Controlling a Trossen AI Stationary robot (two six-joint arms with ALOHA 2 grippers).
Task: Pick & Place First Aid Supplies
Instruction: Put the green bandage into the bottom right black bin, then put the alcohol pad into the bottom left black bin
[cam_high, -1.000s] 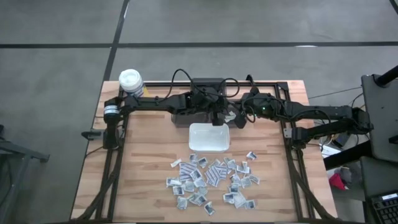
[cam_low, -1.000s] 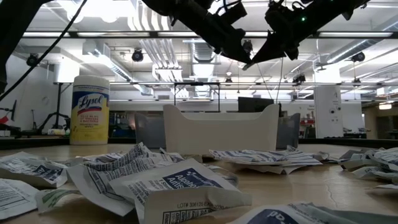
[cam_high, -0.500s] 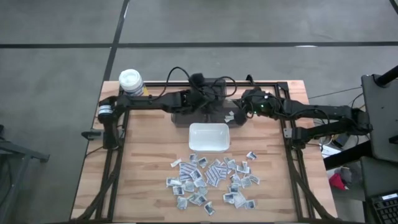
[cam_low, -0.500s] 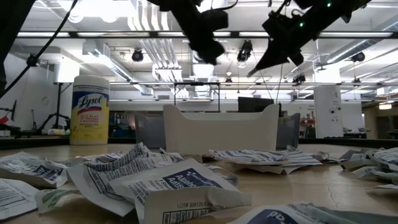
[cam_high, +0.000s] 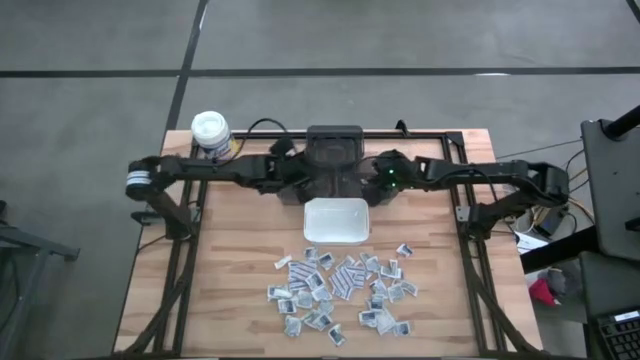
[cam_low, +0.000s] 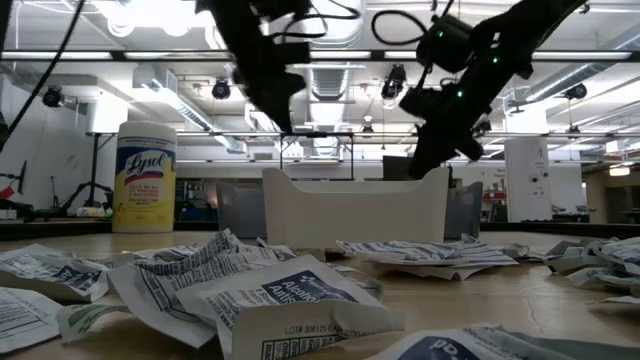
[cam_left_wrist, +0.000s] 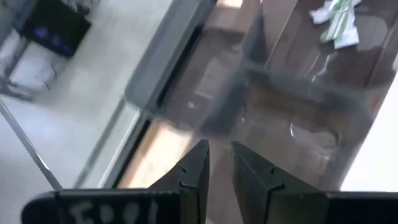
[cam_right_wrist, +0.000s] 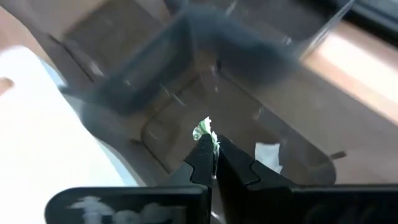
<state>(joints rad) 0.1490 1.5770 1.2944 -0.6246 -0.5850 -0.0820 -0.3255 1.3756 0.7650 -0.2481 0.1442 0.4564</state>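
Several small white and grey packets (cam_high: 340, 285) lie spread over the near half of the table, in front of the white tray (cam_high: 336, 221). Behind the tray stands a clear grey bin (cam_low: 232, 208). Both arms reach over it. My left gripper (cam_left_wrist: 217, 155) hangs open above the bin's left part with nothing between its fingers. One packet (cam_left_wrist: 336, 22) lies on the bin's floor beyond it. My right gripper (cam_right_wrist: 213, 146) is shut on a greenish-white packet above the bin's right part. Another white packet (cam_right_wrist: 267, 152) lies under it. My right gripper pinches the greenish-white packet between its two fingers; only a crumpled bit (cam_right_wrist: 205, 129) sticks out past the fingertips. The fingers slant down from above toward the bin's floor. The packet is held above the bin's floor.
A yellow canister with a white lid (cam_high: 210, 130) stands at the far left corner. A dark box (cam_high: 333, 140) sits at the far edge between the arm bases. The bare wood to the left and right of the packets offers free room.
My left gripper has swung toward the table's left edge, away from the right gripper, and tipped down over the bin. My right gripper has come down toward the bin, rolling as it went, and remains shut.
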